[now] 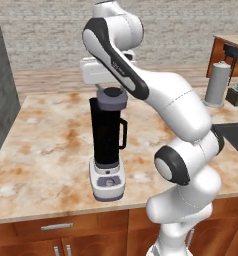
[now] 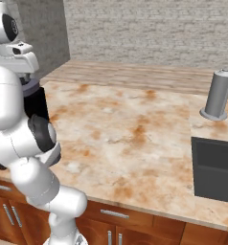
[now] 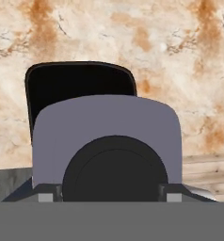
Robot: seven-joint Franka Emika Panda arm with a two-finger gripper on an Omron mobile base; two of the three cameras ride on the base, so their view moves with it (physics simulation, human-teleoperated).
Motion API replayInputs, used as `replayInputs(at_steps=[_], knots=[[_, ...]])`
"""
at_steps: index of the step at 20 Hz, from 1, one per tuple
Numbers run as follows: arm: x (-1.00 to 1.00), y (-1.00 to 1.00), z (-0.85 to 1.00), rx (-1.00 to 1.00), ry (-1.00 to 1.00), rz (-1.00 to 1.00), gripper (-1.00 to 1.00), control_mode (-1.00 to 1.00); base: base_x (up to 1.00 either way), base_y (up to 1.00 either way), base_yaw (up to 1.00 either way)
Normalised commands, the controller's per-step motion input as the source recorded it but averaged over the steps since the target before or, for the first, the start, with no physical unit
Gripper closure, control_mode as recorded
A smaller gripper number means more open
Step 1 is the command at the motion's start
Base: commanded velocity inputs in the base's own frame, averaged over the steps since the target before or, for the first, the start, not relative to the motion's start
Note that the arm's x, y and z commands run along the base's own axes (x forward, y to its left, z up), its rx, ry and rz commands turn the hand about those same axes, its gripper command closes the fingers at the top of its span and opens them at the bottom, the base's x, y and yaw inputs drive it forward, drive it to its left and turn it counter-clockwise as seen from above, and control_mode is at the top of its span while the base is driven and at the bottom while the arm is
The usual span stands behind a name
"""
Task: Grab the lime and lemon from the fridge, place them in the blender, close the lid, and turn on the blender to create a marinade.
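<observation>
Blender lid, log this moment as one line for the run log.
stage: closing lid | gripper: shut on lid | lid: just above blender jar | blender: upright on counter

even, diffuse rendered lighting with no glare or hard highlights, only a soft contact shadow under the blender [image 1: 108, 150] on the marble counter [image 1: 46, 150] (textures slightly soft and pixelated throughout), no lens distortion at edges, and the hand view's lid [image 3: 107, 141] looming close, flat-shaded.

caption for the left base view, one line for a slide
Franka gripper holds the grey lid over the black blender jar on a marble counter, with a grey canister behind.
</observation>
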Motion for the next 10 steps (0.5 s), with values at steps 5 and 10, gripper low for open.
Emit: replayInputs(at_steps=[5, 10], knots=[[0.13, 0.21, -0.07, 0.00, 0.00, 0.00, 1.00, -1.00, 0.00, 0.00, 0.00], [0.19, 0.08, -0.11, 0.00, 0.00, 0.00, 1.00, -1.00, 0.00, 0.00, 0.00]])
